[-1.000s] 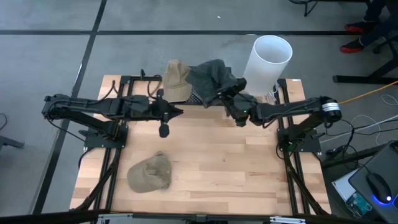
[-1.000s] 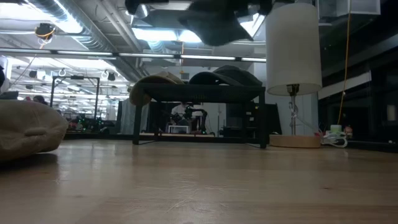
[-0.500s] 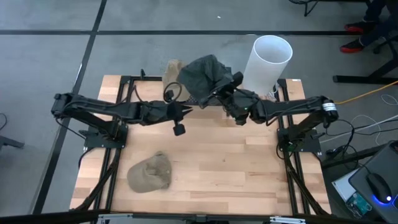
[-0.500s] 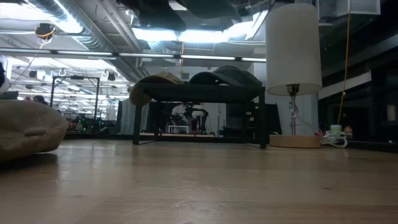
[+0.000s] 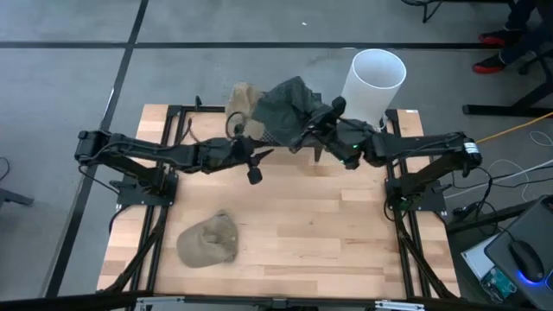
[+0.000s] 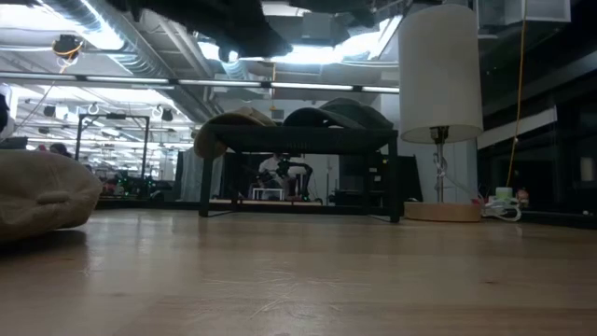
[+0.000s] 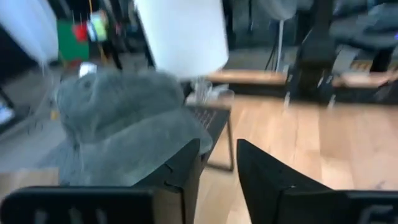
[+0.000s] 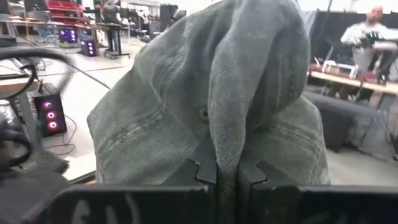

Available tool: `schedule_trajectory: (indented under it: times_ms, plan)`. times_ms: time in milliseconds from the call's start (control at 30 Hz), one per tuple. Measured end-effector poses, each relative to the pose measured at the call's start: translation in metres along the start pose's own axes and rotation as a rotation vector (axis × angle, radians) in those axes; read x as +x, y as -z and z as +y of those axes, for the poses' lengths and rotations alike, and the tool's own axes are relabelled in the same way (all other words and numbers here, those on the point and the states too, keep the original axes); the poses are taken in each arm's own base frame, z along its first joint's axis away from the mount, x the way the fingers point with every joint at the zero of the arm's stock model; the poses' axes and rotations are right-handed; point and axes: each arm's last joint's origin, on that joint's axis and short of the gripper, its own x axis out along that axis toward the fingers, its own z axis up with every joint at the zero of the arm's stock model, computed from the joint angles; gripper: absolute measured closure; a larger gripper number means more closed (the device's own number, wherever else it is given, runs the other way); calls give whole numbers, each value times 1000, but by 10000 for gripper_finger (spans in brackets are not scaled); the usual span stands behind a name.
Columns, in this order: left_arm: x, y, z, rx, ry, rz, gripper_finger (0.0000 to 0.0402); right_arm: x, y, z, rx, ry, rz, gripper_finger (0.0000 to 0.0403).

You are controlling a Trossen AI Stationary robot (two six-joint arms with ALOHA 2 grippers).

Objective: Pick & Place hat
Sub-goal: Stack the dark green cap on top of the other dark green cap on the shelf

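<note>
1. The right gripper (image 5: 304, 136) holds the dark grey hat (image 5: 285, 104) above the far edge of the table (image 5: 346, 233), in the upper middle of the high view. In the right wrist view its fingers (image 8: 205, 167) are pressed together on a fold of the hat's cloth (image 8: 249, 93).
2. Compared with half a second ago, the right arm's wrist has shifted to the right and a little up in the high view, closer to the white cylinder (image 5: 371, 82). The hat hangs at almost the same place.
3. The left gripper (image 5: 263, 155) is now closer to the dark grey hat, just beside its lower left edge. A second ago it was more to the left.
4. In the left wrist view the left fingers (image 7: 186, 165) stand narrowly apart, with the hat's edge at the gap; I cannot tell if they touch it.
5. The tan hat (image 5: 209, 239) lies unchanged at the lower left of the table.
</note>
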Motion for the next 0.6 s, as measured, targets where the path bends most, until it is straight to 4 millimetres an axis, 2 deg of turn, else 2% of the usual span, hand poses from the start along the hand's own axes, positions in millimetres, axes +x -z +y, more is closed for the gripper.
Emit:
schedule_trajectory:
  times_ms: [67, 267, 367, 500, 600]
  plan:
    - [-6, 4, -3, -11, 15, -96, 323, -6, -1, -7, 29, -1, 11, 391]
    - [-23, 24, -6, -94, 49, -382, 370, -9, 22, -10, 93, 0, -51, 391]
    - [-28, 34, -7, -143, 83, -414, 379, -9, 29, -10, 145, -2, -142, 391]
    - [-29, 33, -4, -223, 74, -440, 379, -7, 34, -13, 187, -40, -212, 391]
    - [-28, 30, 0, -245, 63, -459, 364, -4, 35, -15, 209, -61, -222, 391]
